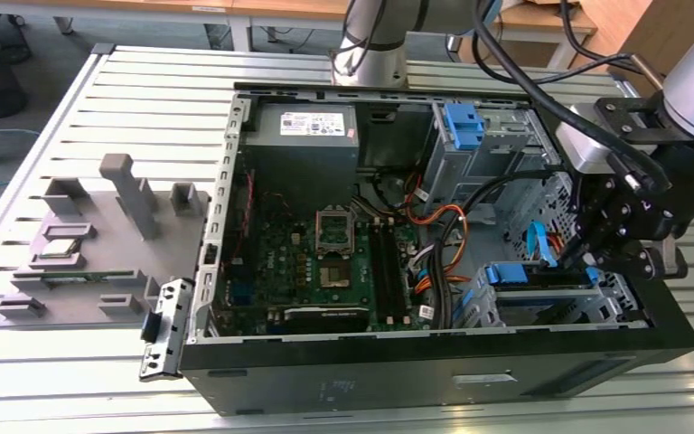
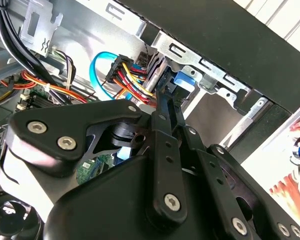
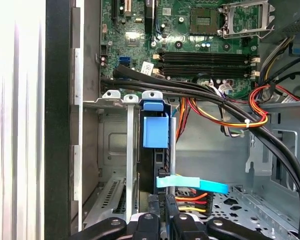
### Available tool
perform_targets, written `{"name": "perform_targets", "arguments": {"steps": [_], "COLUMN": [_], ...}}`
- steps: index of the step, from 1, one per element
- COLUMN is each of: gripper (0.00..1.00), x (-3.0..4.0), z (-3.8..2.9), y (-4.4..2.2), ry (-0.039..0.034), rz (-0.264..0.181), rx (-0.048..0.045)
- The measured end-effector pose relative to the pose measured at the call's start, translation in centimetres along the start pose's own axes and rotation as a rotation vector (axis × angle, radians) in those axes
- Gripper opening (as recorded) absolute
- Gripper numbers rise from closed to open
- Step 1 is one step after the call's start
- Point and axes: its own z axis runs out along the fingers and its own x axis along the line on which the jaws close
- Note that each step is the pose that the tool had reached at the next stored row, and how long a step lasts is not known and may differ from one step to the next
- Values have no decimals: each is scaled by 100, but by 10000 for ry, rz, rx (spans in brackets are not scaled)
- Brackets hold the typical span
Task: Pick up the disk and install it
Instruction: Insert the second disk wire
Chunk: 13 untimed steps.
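The disk (image 3: 155, 150) stands on edge in the metal drive cage (image 3: 115, 150) at the front of the open computer case, its blue bracket tab (image 3: 155, 131) facing the motherboard. In the exterior view the disk's blue bracket (image 1: 519, 274) sits in the cage at the case's lower right. My gripper (image 1: 588, 262) hangs right over that cage. In the second wrist view its black fingers (image 2: 162, 125) meet at their tips beside the blue bracket (image 2: 182, 82). The gripper (image 3: 166, 222) is shut and sits against the disk's near end.
A light-blue data cable (image 3: 190, 184) and red-yellow power wires (image 3: 192, 197) cross close to the disk's end. Thick black cables (image 3: 270, 140) run beside the cage. A second blue bracket (image 1: 459, 122) sits in the upper bay, beside the power-supply box (image 1: 304, 127). A grey fixture (image 1: 106, 226) lies on the exterior view's left.
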Motion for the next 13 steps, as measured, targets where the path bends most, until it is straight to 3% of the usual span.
{"name": "perform_targets", "arguments": {"steps": [13], "gripper": [17], "x": [7], "z": [28], "y": [1], "ry": [-15], "rz": [1], "rx": [0]}}
